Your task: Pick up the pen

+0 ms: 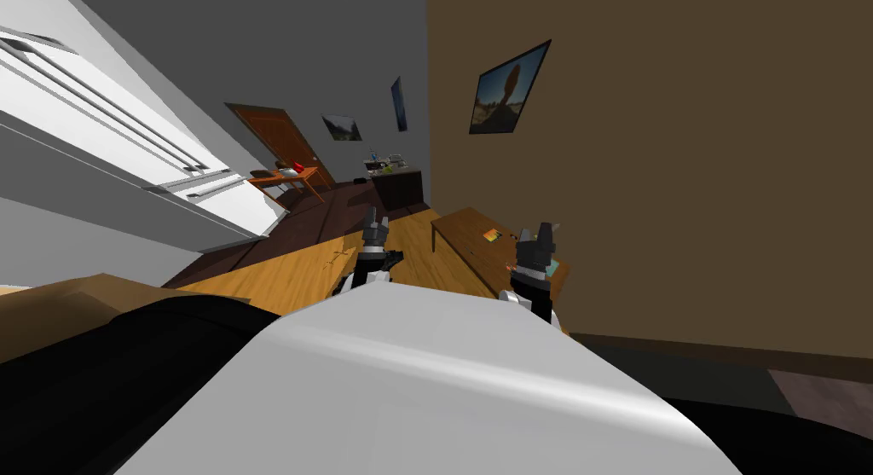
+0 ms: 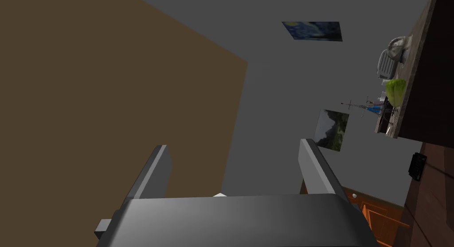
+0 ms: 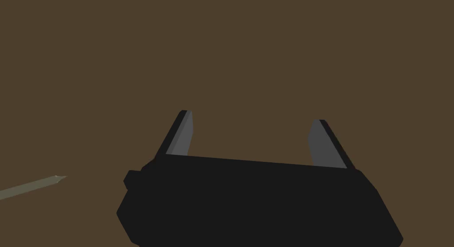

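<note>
Pen not surely made out: likeliest among the tiny dark specks (image 1: 511, 237) on the brown table (image 1: 456, 227), beside a small coloured item (image 1: 490, 235). Right end effector (image 1: 537, 237) hangs over the table's near end, close to those specks, fingers spread wide with nothing between them. Its wrist camera faces a flat brown surface matching the wall (image 1: 682, 154). A thin pale pointed sliver (image 3: 33, 186) lies off to one side; can't tell if that's the pen. Left end effector (image 1: 373, 221) is over the floor (image 1: 281, 278), also wide open and empty. To do it well: pitch the right wrist down at the table, confirm the pen, set the fingers across its shaft mid-length, lower almost to the surface, close slowly. A thin pen likely rolls if nudged.
</note>
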`<state>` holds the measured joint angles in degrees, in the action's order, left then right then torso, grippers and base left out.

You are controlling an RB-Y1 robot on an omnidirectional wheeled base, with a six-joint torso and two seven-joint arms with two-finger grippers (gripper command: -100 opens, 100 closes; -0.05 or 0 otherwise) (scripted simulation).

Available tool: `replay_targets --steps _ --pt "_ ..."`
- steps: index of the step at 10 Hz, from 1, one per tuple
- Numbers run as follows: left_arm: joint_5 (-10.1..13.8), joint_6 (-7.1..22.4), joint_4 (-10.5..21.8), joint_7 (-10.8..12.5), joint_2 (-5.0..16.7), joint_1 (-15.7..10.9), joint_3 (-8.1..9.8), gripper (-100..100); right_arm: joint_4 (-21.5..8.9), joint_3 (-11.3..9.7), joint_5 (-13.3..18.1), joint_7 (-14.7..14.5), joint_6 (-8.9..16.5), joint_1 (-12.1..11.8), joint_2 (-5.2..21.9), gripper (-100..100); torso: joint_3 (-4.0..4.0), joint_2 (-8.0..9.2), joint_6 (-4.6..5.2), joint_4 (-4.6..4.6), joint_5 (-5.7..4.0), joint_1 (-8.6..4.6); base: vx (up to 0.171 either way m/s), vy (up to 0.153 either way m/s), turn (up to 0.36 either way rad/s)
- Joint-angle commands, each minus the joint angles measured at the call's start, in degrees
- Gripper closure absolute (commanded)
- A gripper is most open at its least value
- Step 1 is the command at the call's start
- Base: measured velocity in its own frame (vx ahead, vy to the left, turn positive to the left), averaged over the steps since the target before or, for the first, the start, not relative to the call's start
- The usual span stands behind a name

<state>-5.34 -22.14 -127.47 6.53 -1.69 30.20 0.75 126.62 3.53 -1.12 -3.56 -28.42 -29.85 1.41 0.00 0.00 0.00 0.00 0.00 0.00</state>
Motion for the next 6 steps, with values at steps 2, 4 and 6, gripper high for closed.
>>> replay_targets --steps 2,4,6 --pt "0.0 0.0 0.0 0.0 0.0 0.0 0.0 0 -1.45 -0.44 0.37 -0.27 0.22 -0.43 3.3 -100 -0.03 -0.06 -0.01 -0.01 0.0 0.01 0.034 0.014 0.062" --pt "0.0 0.0 0.0 0.0 0.0 0.01 0.0 0 -3.58 -1.06 0.9 -0.65 0.56 -1.09 6.52 -100 -0.13 -0.24 -0.01 -0.05 0.01 0.05 0.079 0.021 0.1" --pt "0.0 0.0 0.0 0.0 0.0 0.01 0.0 0 -6.47 -1.87 1.63 -1.19 1.03 -2.0 10.1 -100 -0.22 -0.38 -0.01 -0.09 0.02 0.09 0.111 0.033 0.133"
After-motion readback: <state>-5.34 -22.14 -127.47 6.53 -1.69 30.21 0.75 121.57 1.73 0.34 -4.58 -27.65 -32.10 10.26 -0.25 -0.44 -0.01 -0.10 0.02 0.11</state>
